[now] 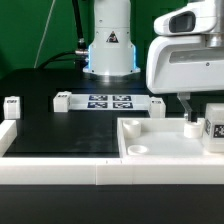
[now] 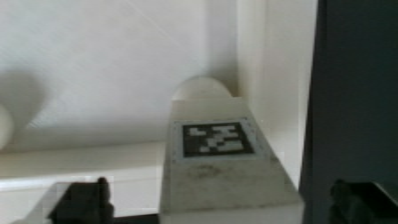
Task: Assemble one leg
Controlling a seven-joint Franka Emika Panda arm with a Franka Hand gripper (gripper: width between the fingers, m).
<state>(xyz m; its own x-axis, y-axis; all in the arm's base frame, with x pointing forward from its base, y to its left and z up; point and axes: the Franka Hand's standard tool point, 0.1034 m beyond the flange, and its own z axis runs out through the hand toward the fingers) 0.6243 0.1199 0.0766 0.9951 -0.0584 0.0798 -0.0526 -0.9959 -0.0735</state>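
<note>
Between the spread fingers (image 2: pixel 84 205) stands the leg (image 2: pixel 217 150), touching neither.

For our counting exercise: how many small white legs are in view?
4 legs: one at the exterior view's far left, one just left of the marker board, one just right of it, one at the far right. The arm may hide others.
</note>
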